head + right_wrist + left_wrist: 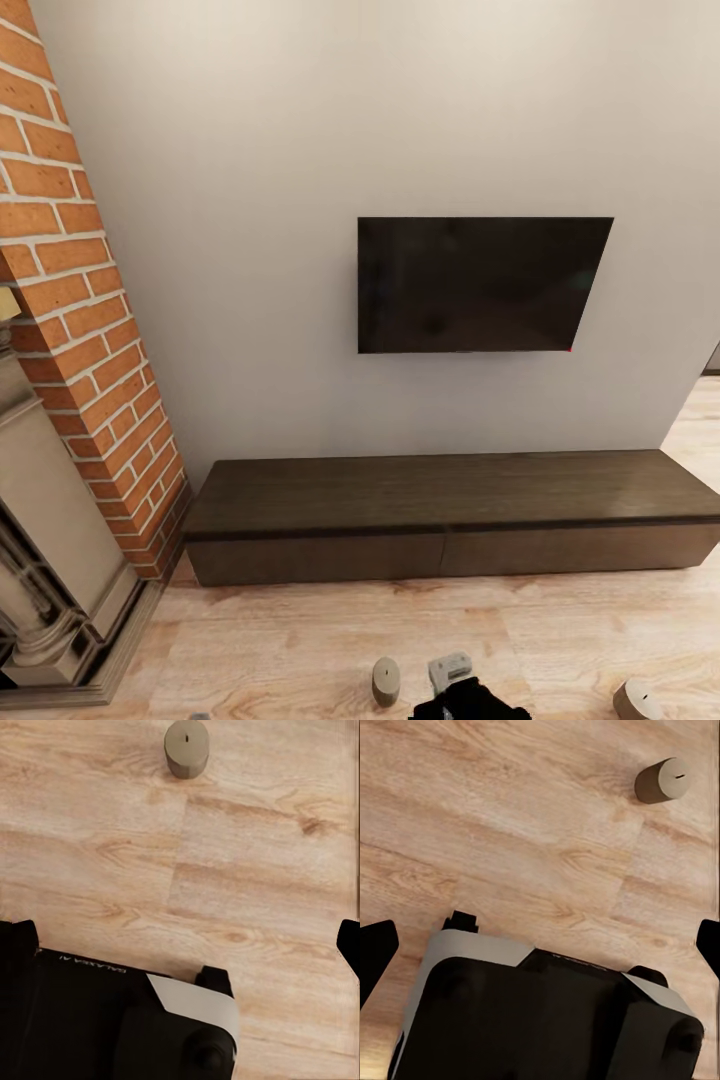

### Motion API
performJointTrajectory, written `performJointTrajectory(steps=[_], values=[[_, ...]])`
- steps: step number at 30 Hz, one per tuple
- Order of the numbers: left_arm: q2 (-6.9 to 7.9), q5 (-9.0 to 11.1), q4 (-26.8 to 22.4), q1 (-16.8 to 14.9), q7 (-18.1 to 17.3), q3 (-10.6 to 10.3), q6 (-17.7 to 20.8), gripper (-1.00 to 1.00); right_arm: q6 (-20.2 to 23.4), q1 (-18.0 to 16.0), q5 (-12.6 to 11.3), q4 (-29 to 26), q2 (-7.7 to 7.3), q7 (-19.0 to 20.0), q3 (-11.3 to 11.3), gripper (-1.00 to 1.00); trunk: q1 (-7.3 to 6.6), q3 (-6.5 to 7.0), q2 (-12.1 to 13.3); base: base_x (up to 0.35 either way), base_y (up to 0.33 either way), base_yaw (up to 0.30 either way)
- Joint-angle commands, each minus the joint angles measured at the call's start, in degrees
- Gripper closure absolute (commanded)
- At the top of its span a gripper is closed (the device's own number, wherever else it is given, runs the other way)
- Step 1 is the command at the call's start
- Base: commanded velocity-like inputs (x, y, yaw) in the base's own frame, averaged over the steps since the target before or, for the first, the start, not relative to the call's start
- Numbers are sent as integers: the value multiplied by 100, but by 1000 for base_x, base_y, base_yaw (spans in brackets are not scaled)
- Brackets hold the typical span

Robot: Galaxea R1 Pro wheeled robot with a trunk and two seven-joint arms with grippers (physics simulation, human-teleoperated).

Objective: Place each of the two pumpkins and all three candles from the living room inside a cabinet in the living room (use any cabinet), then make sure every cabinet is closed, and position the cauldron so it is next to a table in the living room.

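Left wrist view: the left gripper (540, 937) stood wide apart, its dark fingertips (376, 949) at opposite margins, holding and touching nothing. Between them lay the robot's black-and-grey base (547, 1020) on the pale wood-plank floor (510, 832). A short tan-beige cylindrical candle (661, 780) stood upright on the floor, well apart from the base.

Right wrist view: the right gripper (180, 937) was likewise spread wide and empty above the floor; the same tan-beige candle (186, 747) stood upright, well clear of the base.

Head view: two candles stood on the floor near the lower edge, one (386, 681) beside the robot's dark body (470, 700), one (634, 699) toward the lower right corner. Beyond them, the long low dark-brown wooden cabinet (450, 515) stood against the white wall (250, 250), all drawer fronts shut, beneath a black wall-mounted television (475, 285). A red brick chimney column (75, 300) with a grey stone fireplace surround (50, 560) stood to the left.
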Motion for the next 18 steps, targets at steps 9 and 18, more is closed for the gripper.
performJointTrajectory(steps=[9, 18], values=[[-3, 4, -565, -677, 2, 18, 1064, -100, 41, -198, 14, -336, 13, 20, 0, -100, 3, -11, -10, 0, 0, 0], [-6, -4, -588, -1519, 3, 18, 1691, -100, 153, -283, 13, -659, 21, 20, 0, -100, 3, -11, -10, 0, 0, 17]])
